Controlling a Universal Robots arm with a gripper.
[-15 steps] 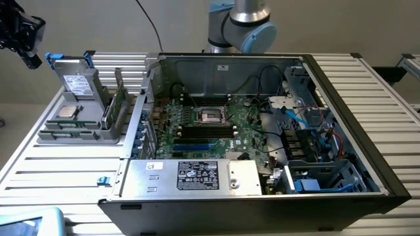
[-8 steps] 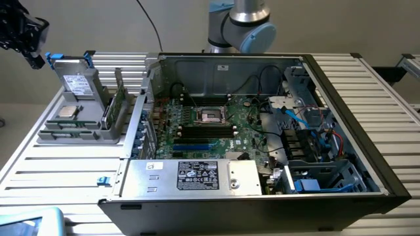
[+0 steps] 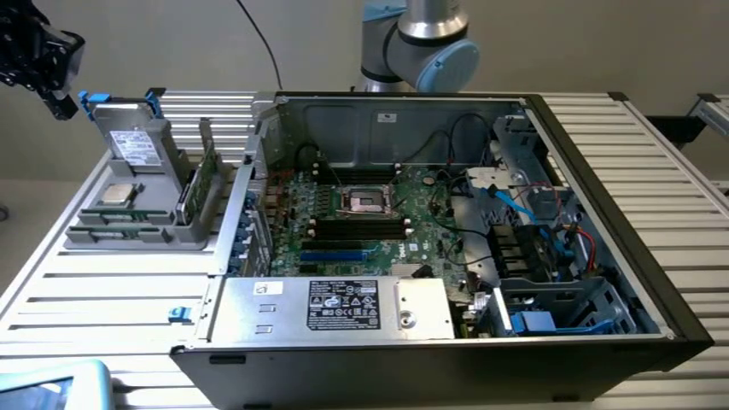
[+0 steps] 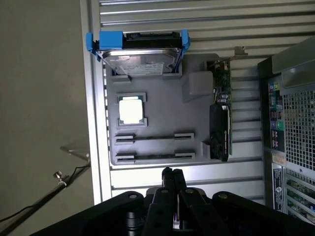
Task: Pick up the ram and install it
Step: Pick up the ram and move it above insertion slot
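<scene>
- Exterior view: gripper [image 3: 57,101] hangs high at the exterior view's upper left, well apart from the tray [image 3: 80,235]. Touching nothing. Can't tell the finger state from here.
- Ram [image 3: 114,217] sits on edge in one of the tray's long rows, just beside the CPU [image 3: 118,195]. A second stick [image 3: 106,232] looks parked in the next row out.
- Drive [image 3: 135,143] stands at the tray's far end. A green card [image 3: 203,184] stands upright on the tray side nearer the case [image 3: 638,282].
- Black board slots [image 3: 358,226] next to the socket look empty, so I judge nothing is installed yet.
- Wrist view: gripper [image 4: 172,173] has its fingertips together with nothing between them. They show against the ribbed table [image 4: 221,172], just past the tray edge.
- Ram [image 4: 155,137] shows edge-on as a thin line between two end clips. Second stick [image 4: 155,157] lies parallel and nearer the fingertips. CPU [image 4: 132,109] is just beyond the ram, the drive [image 4: 138,61] past that, and the card [image 4: 221,123] off to the side.
- My read is the approach stage, with the pick not started.
- To do it well:
  - Get the fingers apart before descending.
  - Square them across the strip's thin faces.
  - Take it mid-length, between the clips.
  - Pull straight out of the row.
  - Watch the CPU side, since clearance looks tight there.
</scene>
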